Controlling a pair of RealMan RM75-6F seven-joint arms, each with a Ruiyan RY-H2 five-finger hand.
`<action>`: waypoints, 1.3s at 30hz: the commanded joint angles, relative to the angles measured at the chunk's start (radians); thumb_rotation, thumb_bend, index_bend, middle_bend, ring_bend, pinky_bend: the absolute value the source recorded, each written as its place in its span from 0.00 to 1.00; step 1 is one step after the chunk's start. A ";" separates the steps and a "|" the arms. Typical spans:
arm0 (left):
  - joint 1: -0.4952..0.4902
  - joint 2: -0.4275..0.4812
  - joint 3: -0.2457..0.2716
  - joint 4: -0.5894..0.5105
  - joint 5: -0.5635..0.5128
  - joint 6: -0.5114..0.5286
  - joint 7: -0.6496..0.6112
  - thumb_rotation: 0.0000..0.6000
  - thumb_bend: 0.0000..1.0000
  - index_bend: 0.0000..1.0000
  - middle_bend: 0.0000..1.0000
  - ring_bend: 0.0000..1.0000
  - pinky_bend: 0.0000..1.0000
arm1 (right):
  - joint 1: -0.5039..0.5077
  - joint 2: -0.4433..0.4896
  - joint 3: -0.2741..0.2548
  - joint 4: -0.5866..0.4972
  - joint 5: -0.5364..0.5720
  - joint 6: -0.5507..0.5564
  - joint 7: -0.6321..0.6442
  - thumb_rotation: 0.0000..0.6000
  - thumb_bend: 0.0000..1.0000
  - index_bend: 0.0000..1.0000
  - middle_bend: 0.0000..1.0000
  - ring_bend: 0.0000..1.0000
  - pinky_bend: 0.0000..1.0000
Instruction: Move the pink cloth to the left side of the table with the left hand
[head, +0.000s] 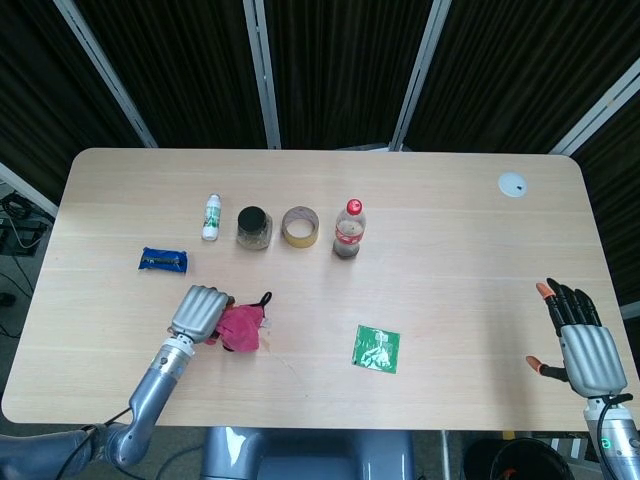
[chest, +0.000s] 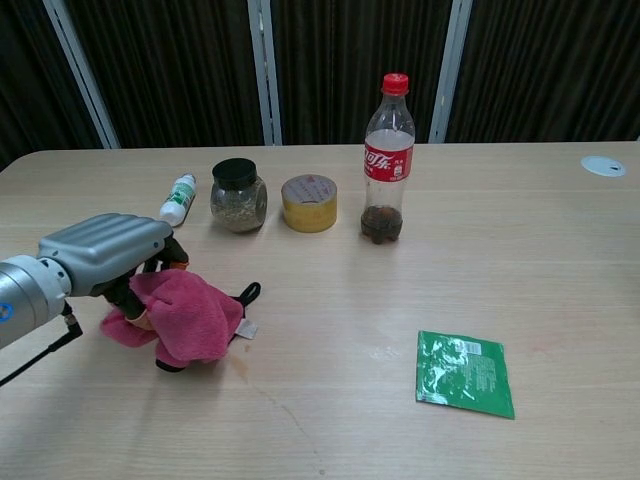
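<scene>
Gripping the pink cloth (chest: 185, 315) in our left hand (chest: 110, 255), we have it bunched under the curled fingers so the fabric hangs in a loose wad, its lower folds on or just above the table (chest: 560, 300); we cannot tell which. We judge the bunching is what lets the cloth travel as one lump instead of trailing. The cloth sits on the inner side of the hand, spilling out from beneath the palm toward the table's middle, with a dark loop and a small white tag sticking out of its far edge. Our right hand (head: 580, 340) holds nothing, its fingers spread, over the table's right side and well apart from everything. Beyond the cloth lies the blue packet (head: 163, 260), which marks the left side, so a further stretch leftward seems to remain. Farther back are the white bottle (chest: 179, 199) and the jar (chest: 238, 195).
</scene>
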 joint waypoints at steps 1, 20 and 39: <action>-0.024 -0.044 -0.014 0.002 -0.015 -0.001 0.040 1.00 0.46 0.81 0.60 0.52 0.56 | 0.000 0.001 0.000 0.002 0.000 0.000 0.005 1.00 0.00 0.01 0.00 0.00 0.00; -0.112 -0.246 -0.040 0.053 -0.062 0.003 0.165 1.00 0.46 0.82 0.59 0.51 0.56 | -0.009 0.010 0.002 -0.011 0.011 0.005 0.026 1.00 0.00 0.01 0.00 0.00 0.00; -0.049 -0.072 0.012 0.078 -0.099 -0.003 0.114 1.00 0.46 0.82 0.59 0.51 0.56 | -0.011 0.007 0.004 -0.015 0.013 0.007 0.012 1.00 0.00 0.01 0.00 0.00 0.00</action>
